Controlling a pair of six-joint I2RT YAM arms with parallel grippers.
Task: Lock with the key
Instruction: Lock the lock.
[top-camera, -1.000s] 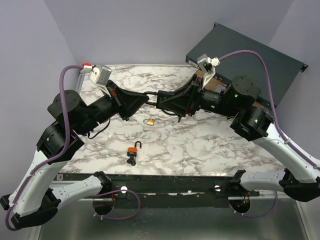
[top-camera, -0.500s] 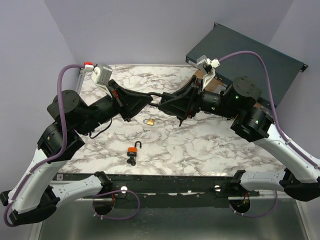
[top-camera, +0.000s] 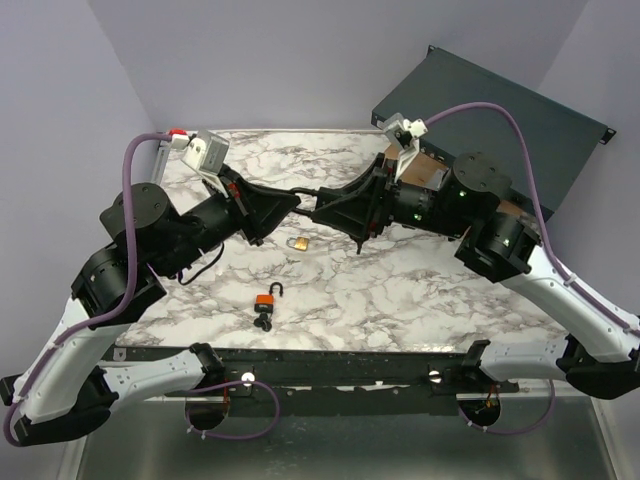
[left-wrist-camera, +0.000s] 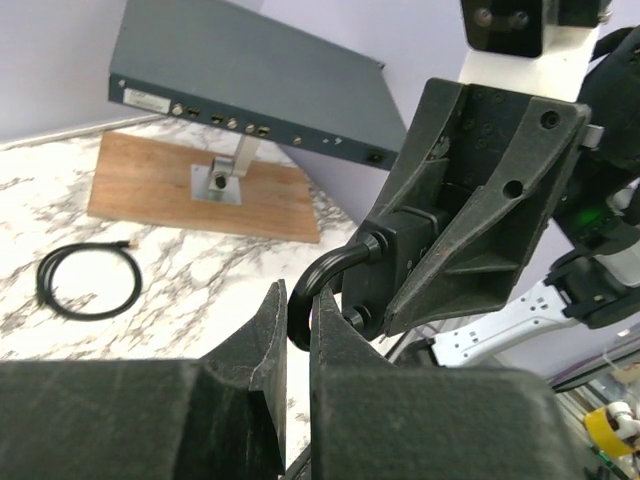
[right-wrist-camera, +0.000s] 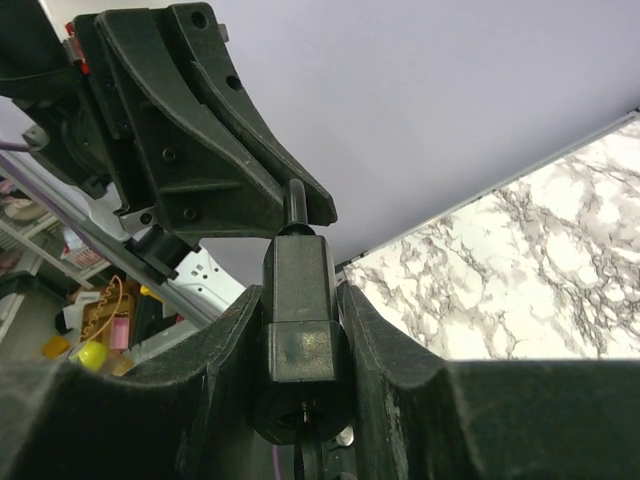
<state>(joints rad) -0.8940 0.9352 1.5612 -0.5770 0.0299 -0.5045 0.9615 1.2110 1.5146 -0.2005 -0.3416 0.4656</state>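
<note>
A black padlock hangs in the air over the middle of the table, held between both arms. My left gripper is shut on its curved black shackle. My right gripper is shut on the lock's body, one finger on each side. A key sticks out of the keyhole at the body's underside, in the right wrist view. The shackle's post runs up into the left gripper's fingers.
A small brass padlock lies on the marble table under the grippers. An orange padlock with keys lies nearer the front. A dark flat box stands on a wooden board at back right, a coiled black cable beside it.
Both arms have shifted slightly and the right wrist has moved a little to the left. Both grips on the black padlock are the same.
</note>
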